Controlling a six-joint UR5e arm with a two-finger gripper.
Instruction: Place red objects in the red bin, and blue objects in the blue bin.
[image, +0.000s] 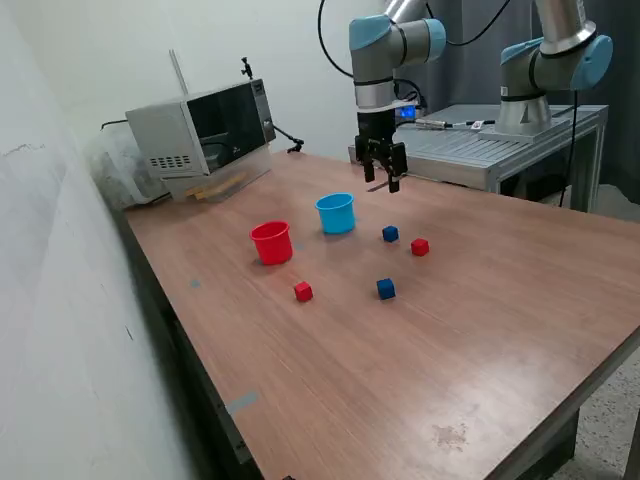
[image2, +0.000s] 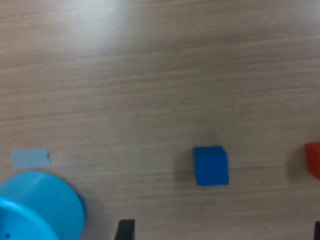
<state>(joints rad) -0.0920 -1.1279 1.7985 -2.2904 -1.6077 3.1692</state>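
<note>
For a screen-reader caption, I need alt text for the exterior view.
A robot arm's open gripper hangs above a wooden table, holding nothing. Below it sit a light-blue cup and a red cup, with two blue cubes and two red cubes scattered beside them.

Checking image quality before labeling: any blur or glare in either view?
Wrist view: soft overall, the small dark-blue cube has fuzzy edges, and a pale glare patch lies on the wooden table. Exterior view: sharp, evenly lit, with a faint sheen near the table's front.
</note>
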